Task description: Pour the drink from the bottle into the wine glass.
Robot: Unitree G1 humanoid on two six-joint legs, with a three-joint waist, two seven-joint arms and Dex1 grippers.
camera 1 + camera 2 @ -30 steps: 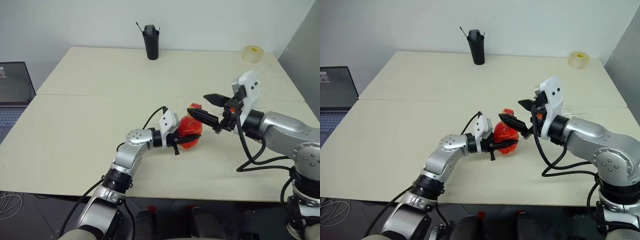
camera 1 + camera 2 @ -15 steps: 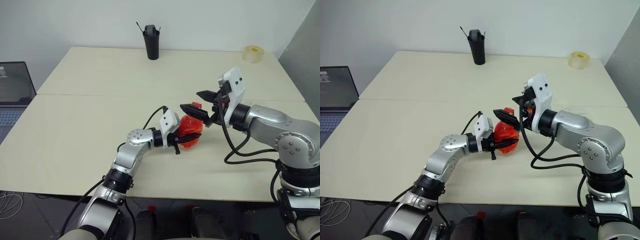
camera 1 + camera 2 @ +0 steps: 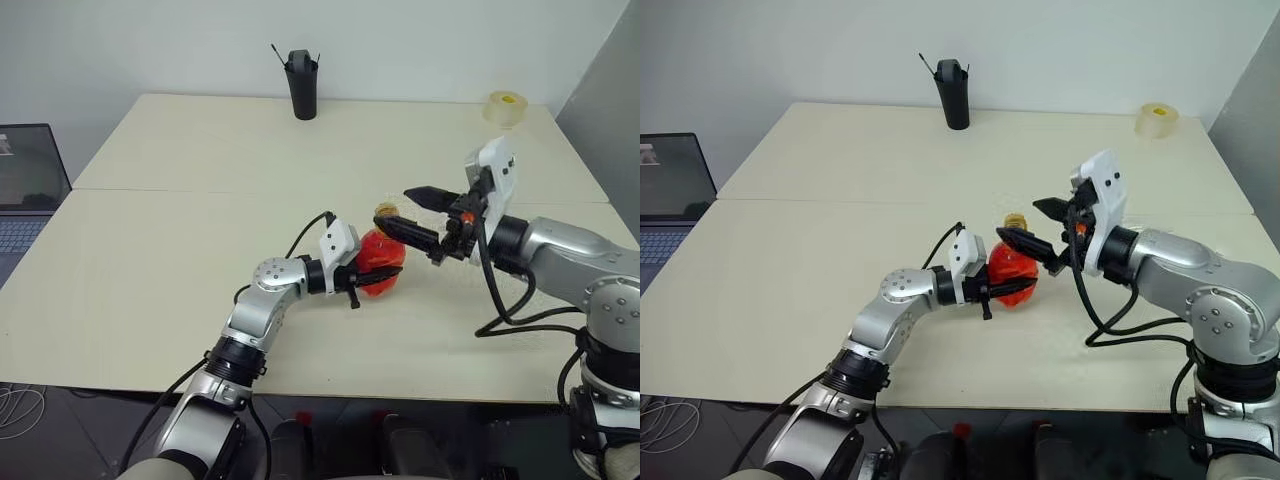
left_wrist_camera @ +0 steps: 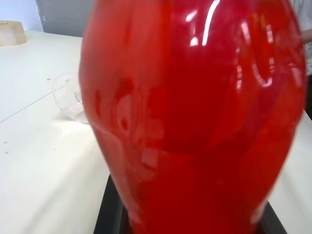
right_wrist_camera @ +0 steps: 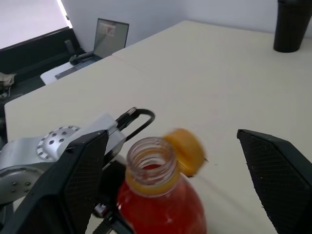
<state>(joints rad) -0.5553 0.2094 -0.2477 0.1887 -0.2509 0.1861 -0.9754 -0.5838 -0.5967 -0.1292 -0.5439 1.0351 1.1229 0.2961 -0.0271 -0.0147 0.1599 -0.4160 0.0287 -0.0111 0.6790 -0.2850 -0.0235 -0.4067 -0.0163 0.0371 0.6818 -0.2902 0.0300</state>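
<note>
Bottle gripped upright, neck uncapped, between two grippers above the desk.

Desk (image 3: 180, 230) carries the scene; the left gripper (image 3: 372, 277) has its jaws gripping the rounded body of the bottle (image 3: 378, 262), which stands near mid-desk, filled with the red drink (image 4: 195, 117). The right gripper (image 3: 420, 215) hovers just beside the bottle's open neck (image 5: 152, 163), jaws spread wide, gripping nothing. An orange cap (image 5: 184, 152) appears blurred next to the neck. The wine glass (image 4: 70, 97) lies on the desk beyond the bottle.

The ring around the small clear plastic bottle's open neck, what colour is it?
Yellow-orange neck ring, above the red drink; clearest in the right wrist view.
</note>
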